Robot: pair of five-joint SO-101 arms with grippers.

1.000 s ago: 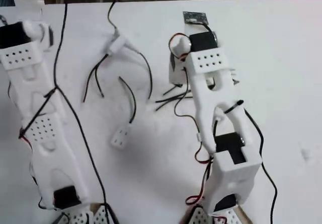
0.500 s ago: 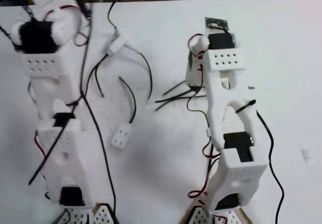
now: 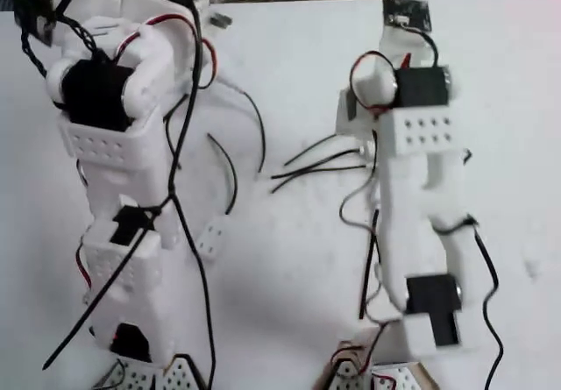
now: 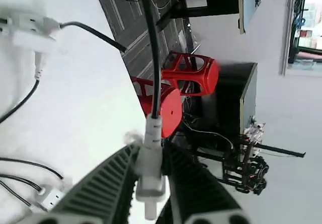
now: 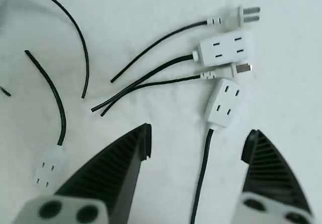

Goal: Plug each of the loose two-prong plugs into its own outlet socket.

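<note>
Evidently mid-carry, two other plugs already plugged in. Clamped between the ribbed black jaws of the left gripper (image 4: pixel 151 149): a white two-prong plug on a black cord (image 4: pixel 150 169), lifted off the white table (image 3: pixel 289 302), cord leading out past the tips. Spread wide above the table and gripping nothing: the right gripper (image 5: pixel 199 132). Just ahead of it, a white four-slot outlet block on a black cord (image 5: pixel 220 103), a second white outlet block (image 5: pixel 221 50) near it, a loose white plug between the two blocks (image 5: pixel 229 71), and another loose white plug beyond the second block (image 5: pixel 235 14).

Judged next: lower the held plug to a free socket, square prongs to slots, press straight in. Probably pin the block with the right gripper against sliding. Possibly regrip first, the prong end seeming to face the palm.

Since a second ago: a swing up and toward the table's far edge by the left arm, and a shift outward and farther away by the right arm.
</note>
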